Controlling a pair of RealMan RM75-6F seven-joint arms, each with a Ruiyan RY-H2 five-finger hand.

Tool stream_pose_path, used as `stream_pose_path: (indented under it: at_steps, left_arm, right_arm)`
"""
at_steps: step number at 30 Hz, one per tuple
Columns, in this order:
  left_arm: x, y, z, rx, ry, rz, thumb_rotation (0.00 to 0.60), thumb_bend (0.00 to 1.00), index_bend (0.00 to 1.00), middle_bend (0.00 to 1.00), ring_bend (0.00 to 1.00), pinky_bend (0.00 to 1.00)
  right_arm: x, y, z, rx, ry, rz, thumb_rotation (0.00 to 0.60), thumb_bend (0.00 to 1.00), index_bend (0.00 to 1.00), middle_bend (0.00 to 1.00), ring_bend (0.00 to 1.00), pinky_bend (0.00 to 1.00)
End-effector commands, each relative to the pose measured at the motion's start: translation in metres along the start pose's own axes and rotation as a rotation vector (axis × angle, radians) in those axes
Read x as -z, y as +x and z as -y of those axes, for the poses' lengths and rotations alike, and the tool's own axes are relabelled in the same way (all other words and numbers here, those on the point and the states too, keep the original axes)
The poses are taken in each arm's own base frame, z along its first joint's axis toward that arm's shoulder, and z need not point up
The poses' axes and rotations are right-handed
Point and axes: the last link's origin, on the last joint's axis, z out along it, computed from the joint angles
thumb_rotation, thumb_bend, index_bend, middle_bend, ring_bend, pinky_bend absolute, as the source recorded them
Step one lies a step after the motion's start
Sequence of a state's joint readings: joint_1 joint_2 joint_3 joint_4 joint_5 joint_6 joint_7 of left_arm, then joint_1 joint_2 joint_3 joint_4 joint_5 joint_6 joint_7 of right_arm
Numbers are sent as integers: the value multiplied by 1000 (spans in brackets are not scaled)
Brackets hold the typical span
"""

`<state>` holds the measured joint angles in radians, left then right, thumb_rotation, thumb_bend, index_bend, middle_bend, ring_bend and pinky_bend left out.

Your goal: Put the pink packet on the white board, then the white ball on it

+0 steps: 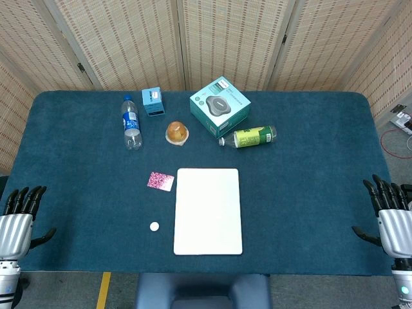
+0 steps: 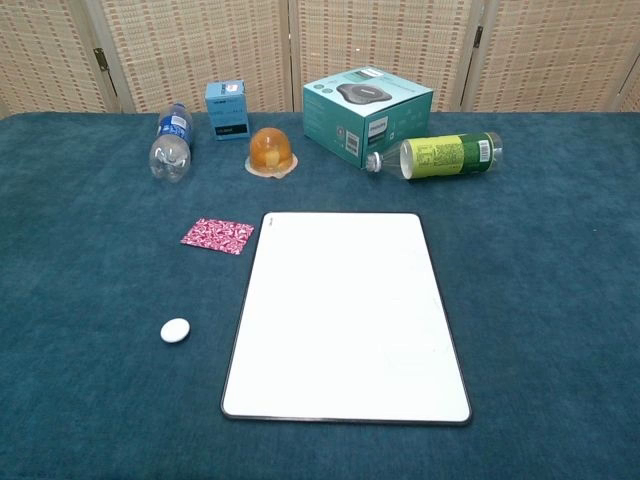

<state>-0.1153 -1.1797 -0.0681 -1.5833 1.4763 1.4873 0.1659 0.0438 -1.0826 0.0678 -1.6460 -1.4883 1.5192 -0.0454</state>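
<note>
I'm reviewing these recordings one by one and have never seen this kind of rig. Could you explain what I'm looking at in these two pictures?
Both pictures come from the robot's own cameras: the head view looks down from above, the chest view looks across from lower down. At the bottom corners of the head view are the left robot hand and the right robot hand, both open and holding nothing. On the blue table lie a white board, a pink packet and a small white ball left of it. Further back are a water bottle on its side, a small blue box, an orange dome, a teal box and a green bottle on its side.
</note>
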Motion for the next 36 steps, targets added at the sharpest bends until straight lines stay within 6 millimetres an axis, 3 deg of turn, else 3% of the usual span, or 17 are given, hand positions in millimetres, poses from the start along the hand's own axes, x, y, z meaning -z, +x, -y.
stream_pose_path:
  at_steps: [1,22,36]
  left_arm:
    - [-1,-1,-3,0,-10,4,600,239,71,120,73,0]
    - [-10,4,-10,7,-44,-10,600,240,82,121,88,0]
    - [-87,2,-53,20,-255,12,600,248,124,147,128,0]
  right_arm:
    - [0,0,0,0,-4,0,600,136,0,15,43,0]
    - [1,0,-4,-12,-8,0,600,136,0,16,44,0]
    - [-9,4,-2,7,21,26,600,136,0,16,44,0]
